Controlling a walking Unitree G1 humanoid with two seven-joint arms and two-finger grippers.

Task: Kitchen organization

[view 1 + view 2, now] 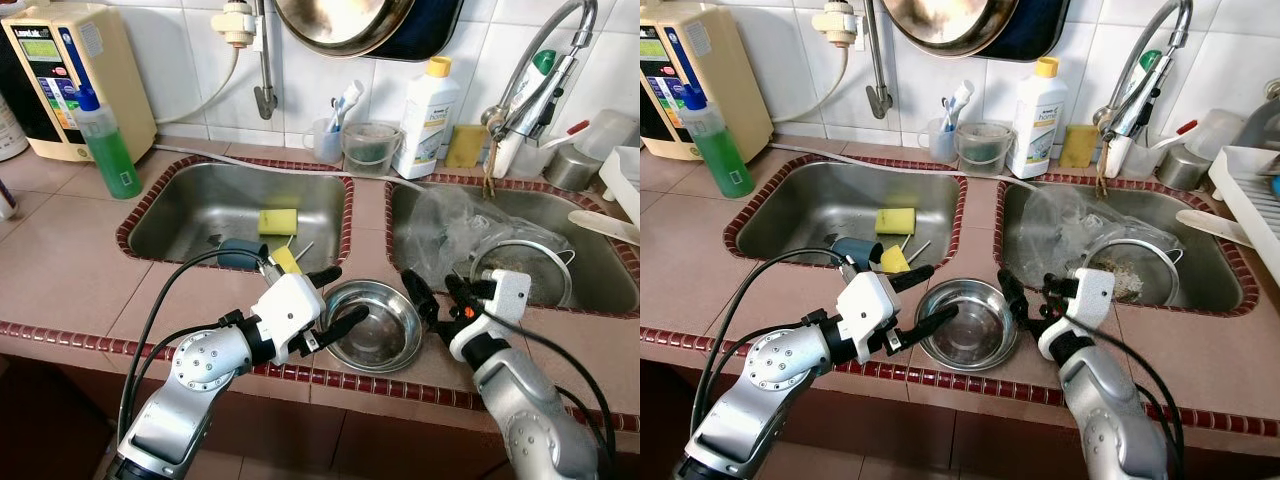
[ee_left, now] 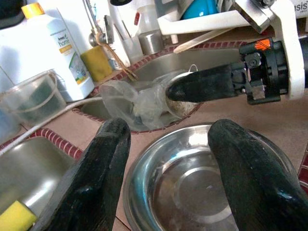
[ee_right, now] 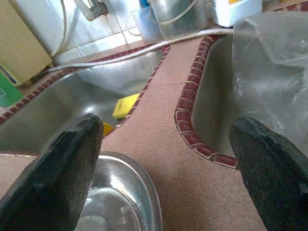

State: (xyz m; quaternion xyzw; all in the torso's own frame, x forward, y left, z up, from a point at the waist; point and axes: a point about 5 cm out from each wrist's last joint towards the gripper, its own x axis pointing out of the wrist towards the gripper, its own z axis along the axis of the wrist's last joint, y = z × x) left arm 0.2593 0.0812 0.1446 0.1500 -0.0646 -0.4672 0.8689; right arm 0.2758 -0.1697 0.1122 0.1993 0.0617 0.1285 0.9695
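The right arm is closing on the steel bowl (image 1: 374, 326), which sits on the tiled surface (image 1: 60, 260) on the strip between the 2 sinks, near the front edge. The left gripper (image 1: 336, 296) has its fingers wide, straddling the bowl's near rim. The right gripper (image 1: 440, 299), fingers also wide and empty, hovers just beside the bowl's other side. Next, I'd guess, one gripper must pinch the rim and lift. Room is tight: the left sink (image 1: 190, 215) lies behind, the right sink (image 1: 590, 270) with its plastic bag (image 1: 450, 225) alongside.
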